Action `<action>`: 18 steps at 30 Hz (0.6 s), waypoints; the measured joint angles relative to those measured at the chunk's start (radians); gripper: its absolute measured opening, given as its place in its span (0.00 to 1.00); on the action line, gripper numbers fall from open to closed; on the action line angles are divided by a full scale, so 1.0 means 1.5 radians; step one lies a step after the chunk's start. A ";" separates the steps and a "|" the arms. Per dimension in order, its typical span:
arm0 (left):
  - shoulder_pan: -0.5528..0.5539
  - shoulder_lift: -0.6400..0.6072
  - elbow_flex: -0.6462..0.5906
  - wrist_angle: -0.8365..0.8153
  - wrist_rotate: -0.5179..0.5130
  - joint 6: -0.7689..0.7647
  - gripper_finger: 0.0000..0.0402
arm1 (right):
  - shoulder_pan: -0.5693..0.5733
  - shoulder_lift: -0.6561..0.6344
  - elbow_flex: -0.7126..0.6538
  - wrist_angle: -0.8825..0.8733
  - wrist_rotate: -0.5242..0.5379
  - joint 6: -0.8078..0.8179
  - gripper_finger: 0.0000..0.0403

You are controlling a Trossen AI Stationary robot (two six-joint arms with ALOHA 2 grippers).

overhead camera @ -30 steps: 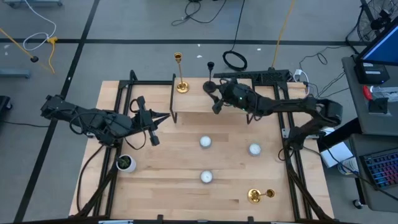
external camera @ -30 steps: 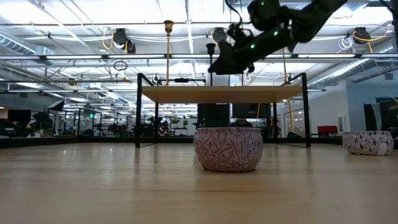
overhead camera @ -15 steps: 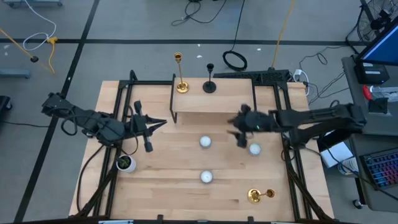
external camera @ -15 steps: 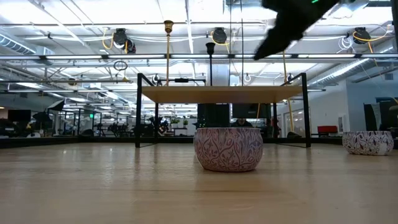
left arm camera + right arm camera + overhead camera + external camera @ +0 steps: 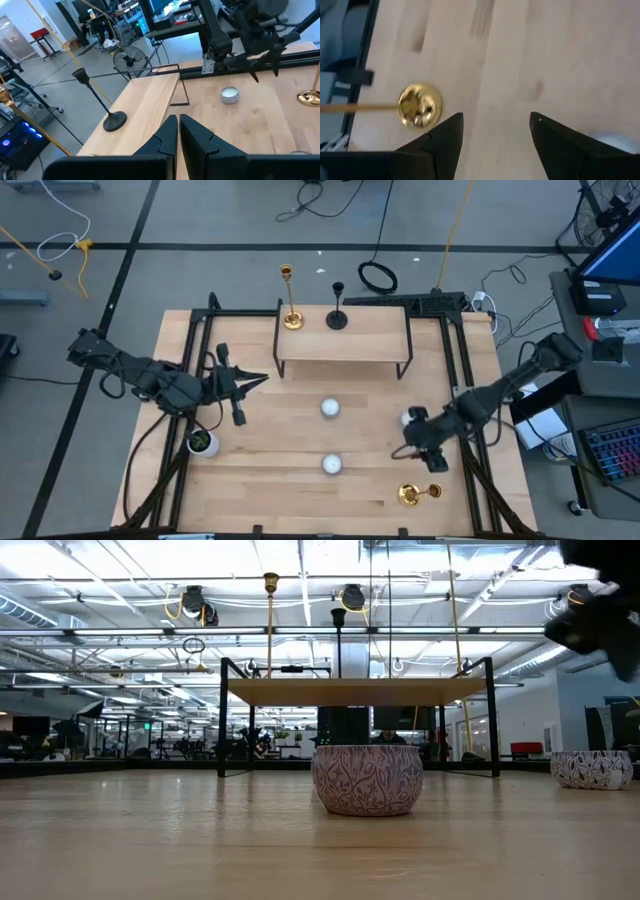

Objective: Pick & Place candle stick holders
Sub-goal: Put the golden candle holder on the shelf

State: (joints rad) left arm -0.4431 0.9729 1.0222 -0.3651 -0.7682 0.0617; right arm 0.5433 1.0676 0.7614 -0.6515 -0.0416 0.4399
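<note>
A gold candlestick [image 5: 290, 315] and a shorter black candlestick [image 5: 338, 318] stand by their round bases on the far part of a raised wooden shelf [image 5: 340, 340]. A second gold candlestick [image 5: 410, 495] is on the table at the near right, standing upright. My right gripper [image 5: 420, 458] is open and empty above the table just beyond it. Its wrist view shows the gold base [image 5: 420, 105] ahead of the fingers. My left gripper [image 5: 258, 380] is shut and empty, left of the shelf.
Three small white candles sit on the table: one at mid table [image 5: 330, 408], one nearer [image 5: 331, 464], and one at the right [image 5: 408, 418], close behind my right gripper. A white pot with a plant [image 5: 203, 442] stands near left. Black frame rails run along both table sides.
My right gripper has swung from beside the black candlestick on the shelf toward the table's near right, passing over the right candle, to just short of the gold candlestick there. The black candlestick stays upright on the shelf. My left gripper has drawn slightly toward the near edge.
</note>
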 joint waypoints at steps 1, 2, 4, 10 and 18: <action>0.000 0.001 0.000 0.001 0.000 -0.005 0.06 | 0.014 0.000 -0.013 0.009 -0.008 0.017 0.56; 0.001 0.002 0.000 0.001 0.000 -0.012 0.06 | 0.027 0.000 -0.027 0.028 -0.010 0.025 0.56; 0.001 0.004 0.000 0.000 0.000 -0.027 0.06 | 0.054 0.000 -0.057 0.099 -0.011 0.031 0.56; 0.003 0.007 0.000 0.001 -0.001 -0.038 0.06 | 0.125 0.000 -0.167 0.375 -0.096 -0.006 0.56; 0.014 0.007 0.000 0.008 -0.001 -0.048 0.06 | 0.205 0.000 -0.271 0.550 -0.039 -0.032 0.56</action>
State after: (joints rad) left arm -0.4215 0.9840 1.0222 -0.3528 -0.7697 -0.0105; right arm 0.8512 1.0679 0.3552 0.1739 -0.1008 0.3924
